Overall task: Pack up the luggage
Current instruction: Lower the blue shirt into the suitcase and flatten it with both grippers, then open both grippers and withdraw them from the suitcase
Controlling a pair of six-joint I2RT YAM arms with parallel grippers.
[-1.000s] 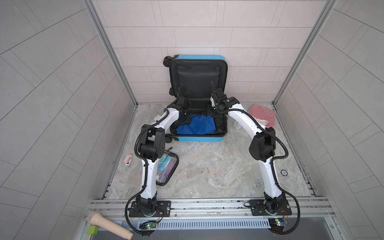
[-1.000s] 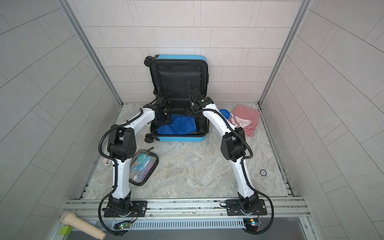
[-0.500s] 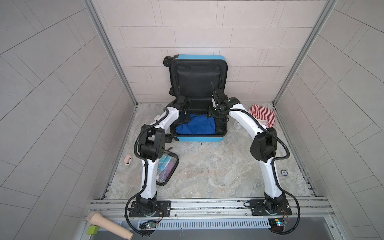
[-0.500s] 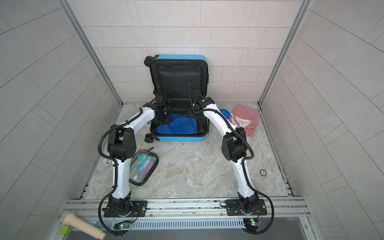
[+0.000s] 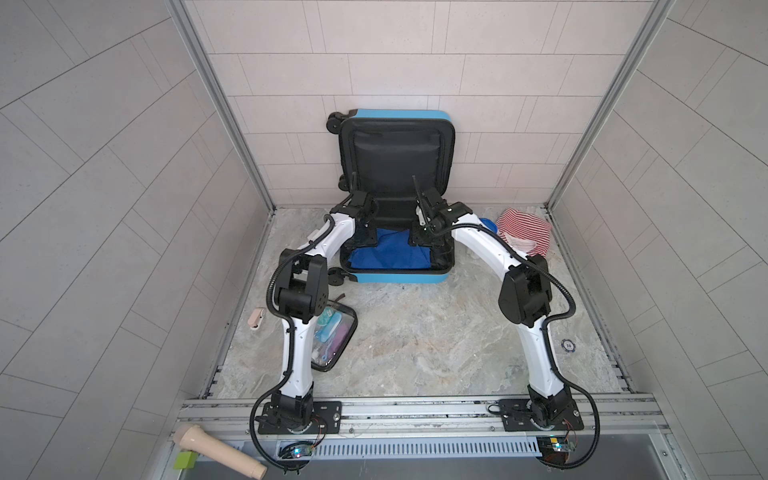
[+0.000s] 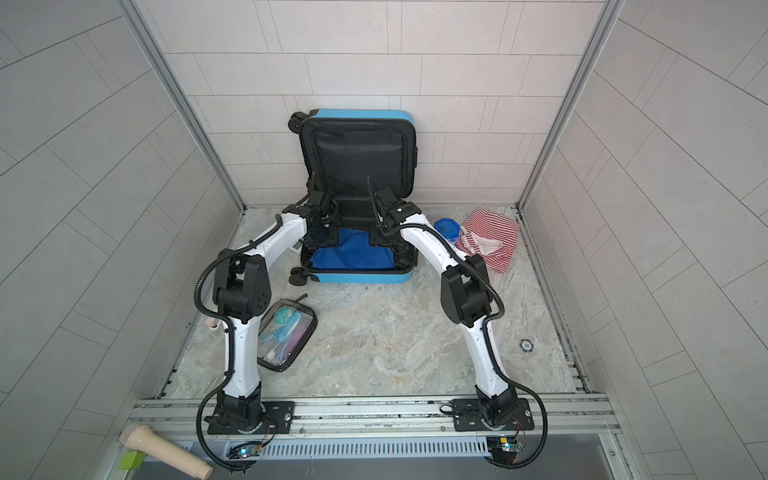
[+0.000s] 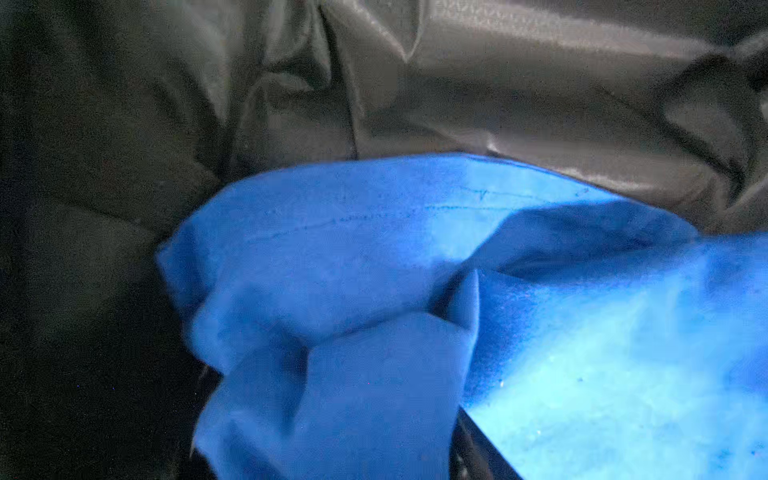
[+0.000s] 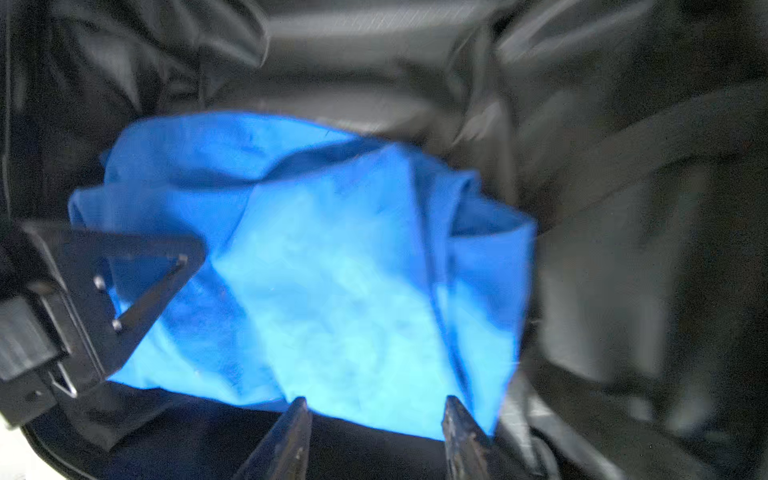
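Observation:
The luggage (image 5: 397, 277) (image 6: 359, 277), a bright-blue hard-shell suitcase, lies open on the floor with its black-lined lid (image 5: 395, 158) upright against the back wall. A blue cloth (image 5: 388, 257) (image 7: 374, 257) (image 8: 332, 270) lies crumpled in its base. My left gripper (image 5: 365, 232) (image 6: 322, 235) is low over the cloth's left side. In the left wrist view a fold of cloth hides the jaws except one dark finger (image 7: 471, 451). My right gripper (image 5: 419, 239) (image 8: 376, 419) hangs open just above the cloth's right edge, with nothing between its fingertips.
A clear black-trimmed toiletry pouch (image 5: 332, 340) (image 6: 286, 334) lies beside the left arm. A red-and-white striped cloth (image 5: 525, 230) (image 6: 490, 241) and a blue round container (image 6: 446, 228) sit right of the case. A small chip (image 5: 567, 344) lies at the far right.
Both grippers have stayed inside the suitcase base over the blue cloth. Only slight shifts of the wrists show.

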